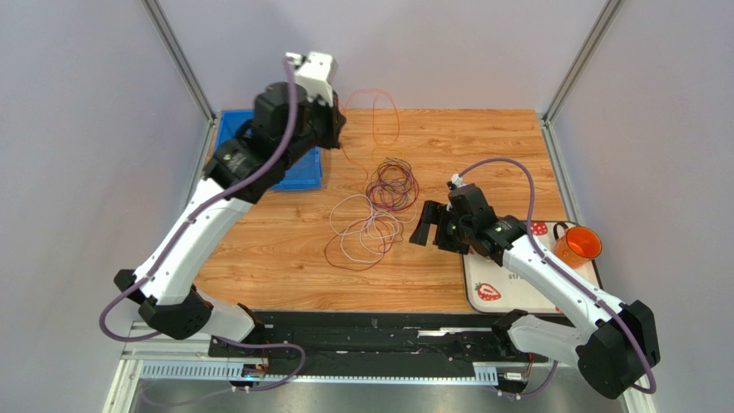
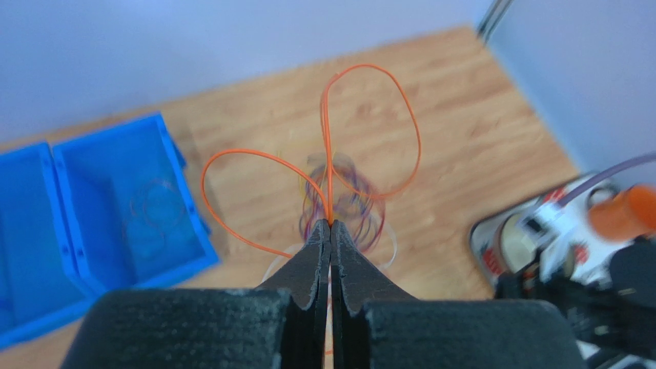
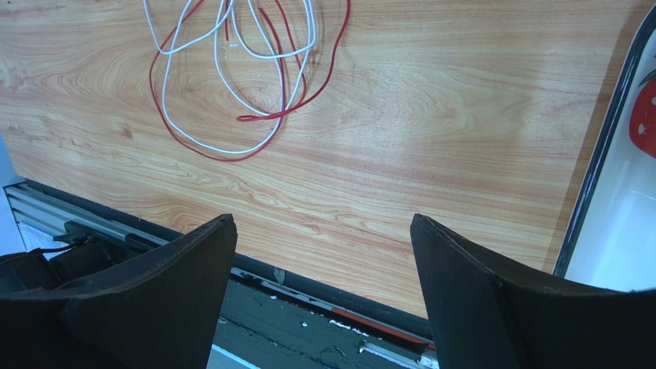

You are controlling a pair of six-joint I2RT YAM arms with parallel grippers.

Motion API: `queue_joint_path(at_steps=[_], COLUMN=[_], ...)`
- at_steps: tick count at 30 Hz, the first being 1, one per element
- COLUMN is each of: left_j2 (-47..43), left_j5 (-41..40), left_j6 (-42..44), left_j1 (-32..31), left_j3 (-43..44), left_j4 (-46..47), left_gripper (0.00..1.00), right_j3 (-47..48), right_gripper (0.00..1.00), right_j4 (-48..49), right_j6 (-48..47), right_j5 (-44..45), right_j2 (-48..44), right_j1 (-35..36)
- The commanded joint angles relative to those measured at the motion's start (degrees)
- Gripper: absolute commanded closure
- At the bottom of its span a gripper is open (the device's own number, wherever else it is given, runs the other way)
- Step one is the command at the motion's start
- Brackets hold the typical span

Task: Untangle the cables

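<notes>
We see a desk (image 1: 482, 146) with a light wooden top; in the view from above its grain runs left to right. Plain pale grey-lilac walls (image 1: 77, 129) close it on three sides, and slim metal posts (image 1: 177, 56) rise at the two far corners. Along the near edge lies a black rail (image 1: 362, 331) on a silver profile (image 1: 181, 370). The light is even and soft, with only faint shadows.

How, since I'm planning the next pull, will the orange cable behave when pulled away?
Probably floppy yet slightly springy: pinched in the shut left gripper, the orange cable holds open rounded loops rather than hanging limp. Likely very light, being so thin. It may snag, since the tangled pile lies close by.
</notes>
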Motion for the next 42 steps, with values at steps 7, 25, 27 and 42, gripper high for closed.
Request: queue_joint_path(at_steps=[7, 25, 27, 42], left_j2=[-3.5, -5.1, -3.8, 10.3], left_j5=[-0.9, 3.7, 4.5, 11.2], left_j6=[-4.4, -2.0, -2.8, -7.6], left_j1=[4.0, 31.0, 33.1, 47.2], left_j3=[-19.0, -11.8, -10.5, -3.2], left_j4=[1.4, 3.4, 3.8, 8.7], left_gripper=[1.0, 1.0, 1.0, 1.0], right_j3=[-0.6, 0.0, 0.0, -1.2], right_gripper=[0.12, 0.12, 0.12, 0.12], right_j4=[2.0, 2.7, 2.7, 2.7], right_j6=[0.1, -1.3, -1.7, -3.0], right_j5=[-0.9, -2.0, -2.0, -1.3], right_j2=[-0.5, 0.9, 1.0, 2.2], right_j1=[0.1, 0.2, 0.1, 0.2])
